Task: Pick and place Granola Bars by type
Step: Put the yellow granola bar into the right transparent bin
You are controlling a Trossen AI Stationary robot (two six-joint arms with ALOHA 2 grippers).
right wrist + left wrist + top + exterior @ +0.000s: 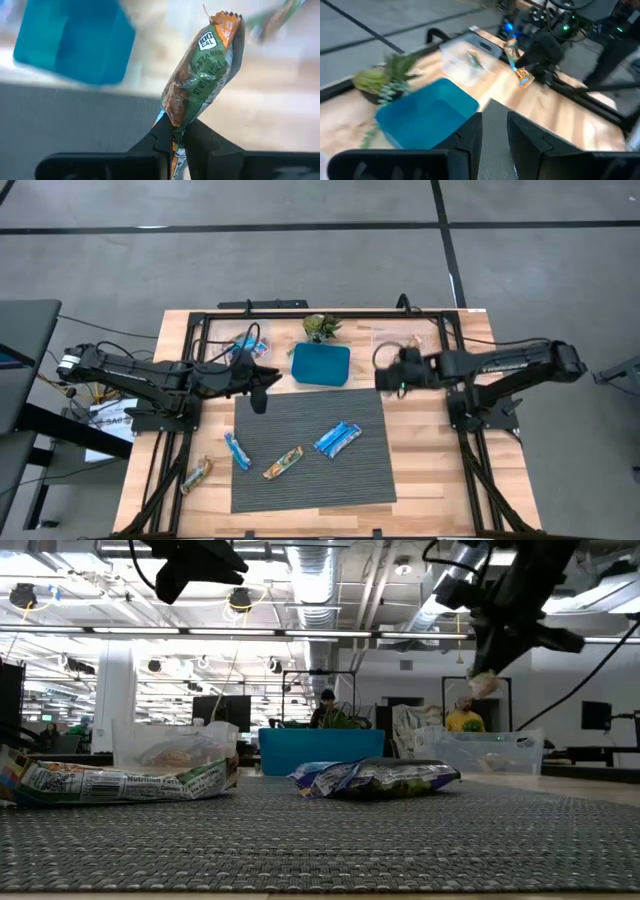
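One right pincer pinches a green bar, wrist-only.

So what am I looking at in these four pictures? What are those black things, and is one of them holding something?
They are two robot arms at a wooden table, each ending in a two-finger gripper. One picture looks straight down, one looks level across the grey mat, and two come from cameras on the arms' wrists. The right gripper is shut on a green-and-orange granola bar, held up in the air near a clear bin. The left gripper hovers over the mat's back edge, holding nothing that I can see. On the mat lie blue bars and a tan one; another tan bar lies on the wood. Behind them stand a blue dish and a small plant.
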